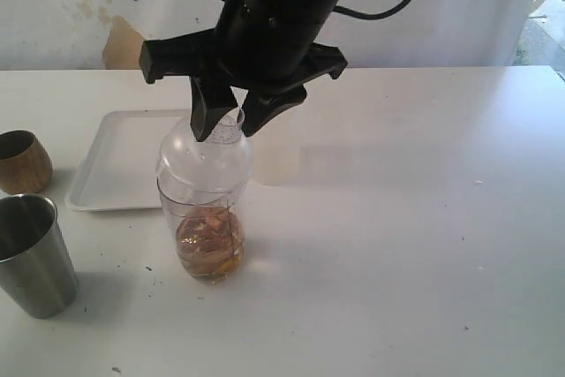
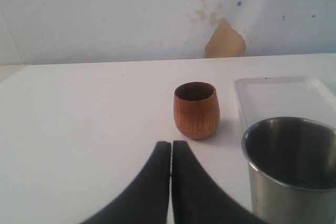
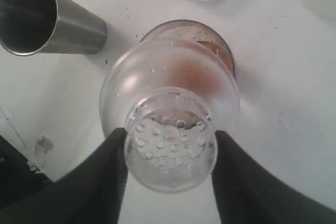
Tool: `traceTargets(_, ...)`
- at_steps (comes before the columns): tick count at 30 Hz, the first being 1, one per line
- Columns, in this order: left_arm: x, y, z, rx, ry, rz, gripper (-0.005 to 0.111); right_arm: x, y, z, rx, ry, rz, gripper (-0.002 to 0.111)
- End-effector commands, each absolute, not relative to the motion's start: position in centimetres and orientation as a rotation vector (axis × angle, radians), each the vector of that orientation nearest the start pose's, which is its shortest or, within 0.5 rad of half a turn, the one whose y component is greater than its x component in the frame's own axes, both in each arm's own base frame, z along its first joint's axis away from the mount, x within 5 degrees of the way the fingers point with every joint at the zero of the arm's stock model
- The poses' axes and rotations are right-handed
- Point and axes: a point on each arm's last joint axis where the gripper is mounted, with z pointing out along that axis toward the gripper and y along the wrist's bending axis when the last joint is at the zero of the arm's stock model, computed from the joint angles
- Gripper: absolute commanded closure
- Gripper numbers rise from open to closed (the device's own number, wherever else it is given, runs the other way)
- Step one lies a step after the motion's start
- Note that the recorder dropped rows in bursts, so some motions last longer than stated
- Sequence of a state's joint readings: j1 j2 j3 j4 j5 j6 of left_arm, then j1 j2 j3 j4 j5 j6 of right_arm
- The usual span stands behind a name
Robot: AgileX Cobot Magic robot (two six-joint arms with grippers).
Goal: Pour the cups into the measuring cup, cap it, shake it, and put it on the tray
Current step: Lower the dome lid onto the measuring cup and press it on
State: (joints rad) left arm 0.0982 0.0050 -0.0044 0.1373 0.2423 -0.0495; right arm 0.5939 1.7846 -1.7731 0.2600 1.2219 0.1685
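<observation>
Overhead, right gripper (image 3: 169, 141) flanking cap (image 3: 168, 74) neck, seemingly gripping, measuring cup (image 1: 208, 240) upright

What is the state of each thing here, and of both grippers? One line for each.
measuring cup: upright, not yet capped, brownish contents at the bottom.
frosted lid: held over the measuring cup, droplets inside.
wooden cup: upright, looks empty.
steel tumbler: upright, looks empty.
tray: nothing seen on it.
right gripper: closed on the frosted lid's neck.
left gripper: shut, holding nothing.
</observation>
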Motion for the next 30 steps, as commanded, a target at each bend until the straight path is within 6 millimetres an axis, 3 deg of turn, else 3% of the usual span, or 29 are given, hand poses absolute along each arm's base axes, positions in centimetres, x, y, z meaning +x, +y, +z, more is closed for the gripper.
traceTargets(1, 5.5, 0.8, 19.2, -0.036, 1.723, 0.162, 0.106, 30.8, 23.5, 35.0, -0.528, 2.74, 0.553, 0.108)
traceTargets(9, 5.5, 0.8, 19.2, -0.036, 1.723, 0.162, 0.106, 31.3, 23.9, 33.8, -0.524, 2.775, 0.545, 0.108)
traceTargets(22, 5.5, 0.8, 19.2, -0.036, 1.723, 0.162, 0.106, 31.5, 23.8, 33.8, -0.52, 2.755, 0.525, 0.108)
traceTargets(30, 5.5, 0.8, 19.2, -0.036, 1.723, 0.162, 0.106, 31.6, 23.2, 35.2, -0.469, 2.704, 0.479, 0.108)
